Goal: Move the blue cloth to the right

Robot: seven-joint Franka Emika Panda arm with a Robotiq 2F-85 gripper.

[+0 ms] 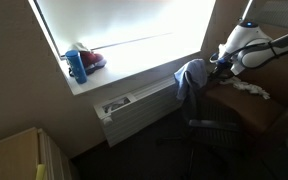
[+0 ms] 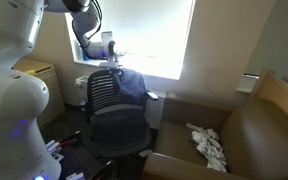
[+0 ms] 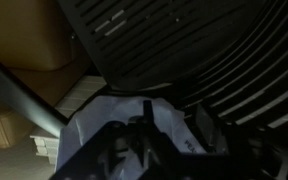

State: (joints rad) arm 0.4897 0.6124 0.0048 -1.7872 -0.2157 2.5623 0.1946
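The blue cloth hangs over the back of a black mesh office chair in front of the bright window; it also shows in an exterior view. My gripper is at the top of the chair back, right at the cloth's upper edge, and shows in an exterior view too. In the wrist view the fingers stand close together with a fold of the pale blue cloth between them. The chair's mesh fills the top and right of that view.
A crumpled white cloth lies on a brown seat beside the chair. A blue bottle and a red object stand on the windowsill. A heater unit runs under the window. A cabinet stands nearby.
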